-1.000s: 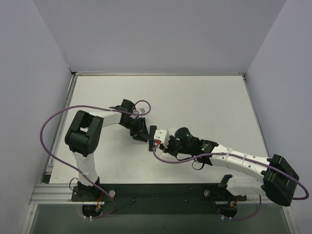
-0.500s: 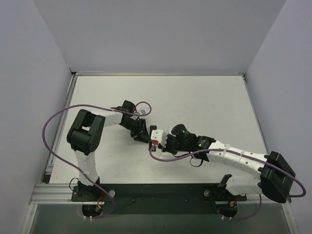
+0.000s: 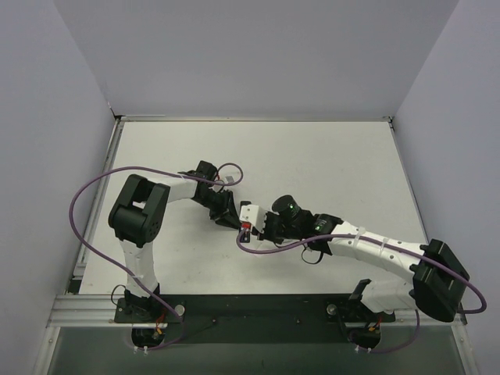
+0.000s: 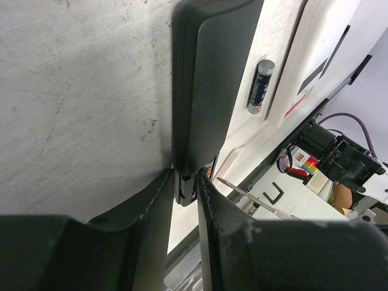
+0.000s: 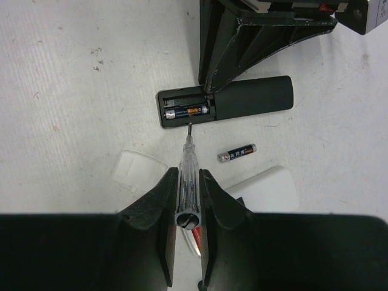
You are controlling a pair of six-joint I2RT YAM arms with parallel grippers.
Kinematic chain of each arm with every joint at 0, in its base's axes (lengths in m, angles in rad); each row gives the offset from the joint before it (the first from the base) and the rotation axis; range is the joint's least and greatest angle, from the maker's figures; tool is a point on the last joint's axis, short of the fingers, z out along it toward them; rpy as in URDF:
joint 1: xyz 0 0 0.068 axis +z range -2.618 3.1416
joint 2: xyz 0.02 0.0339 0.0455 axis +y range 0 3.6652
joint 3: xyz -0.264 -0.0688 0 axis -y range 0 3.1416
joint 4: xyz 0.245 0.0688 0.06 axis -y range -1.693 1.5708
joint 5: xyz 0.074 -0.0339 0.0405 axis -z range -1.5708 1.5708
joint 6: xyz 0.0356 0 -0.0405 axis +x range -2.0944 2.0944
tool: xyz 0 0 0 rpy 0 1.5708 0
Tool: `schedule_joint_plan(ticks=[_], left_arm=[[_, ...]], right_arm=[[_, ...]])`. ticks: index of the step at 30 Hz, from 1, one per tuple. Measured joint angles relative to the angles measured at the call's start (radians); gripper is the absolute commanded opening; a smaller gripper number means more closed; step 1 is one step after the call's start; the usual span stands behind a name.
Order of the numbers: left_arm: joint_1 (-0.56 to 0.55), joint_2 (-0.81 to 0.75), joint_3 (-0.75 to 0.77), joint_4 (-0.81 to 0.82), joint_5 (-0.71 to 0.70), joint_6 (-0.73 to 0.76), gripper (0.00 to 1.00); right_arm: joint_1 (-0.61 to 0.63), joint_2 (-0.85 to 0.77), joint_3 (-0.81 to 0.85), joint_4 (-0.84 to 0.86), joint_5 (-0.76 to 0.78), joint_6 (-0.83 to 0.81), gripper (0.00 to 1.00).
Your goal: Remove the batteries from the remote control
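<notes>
Overhead, at mid-frame, the left gripper (image 3: 234, 218) and right gripper (image 3: 248, 226) crowd together, and I can't see beneath them or read either jaw. From the left wrist, my fingers (image 4: 151, 206) pinch narrowly on the remote control (image 4: 212, 79), its far end cut off. The loose battery (image 4: 260, 86) lies to its right, label blurred. From the right wrist, the jaws clamp a screwdriver (image 5: 187, 173), tip at the open compartment holding the second battery (image 5: 187, 111). Its orange print is illegible.

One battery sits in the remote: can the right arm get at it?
Probably yes. The right hand holds the screwdriver, tip at the open bay right by the battery; the left hand is at the remote beside it, not over it.
</notes>
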Motion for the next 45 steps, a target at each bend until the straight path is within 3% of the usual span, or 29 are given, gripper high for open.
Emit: schedule_joint_plan(ticks=[22,45], left_arm=[[0.0,0.016,0.0,0.005,0.024,-0.011,0.25],[0.014,0.03,0.0,0.026,0.051,-0.029,0.25]], right_arm=[[0.002,0.094,0.098,-0.067,0.029,-0.033,0.0],[0.009,0.132,0.169,-0.177,0.051,-0.086,0.0]])
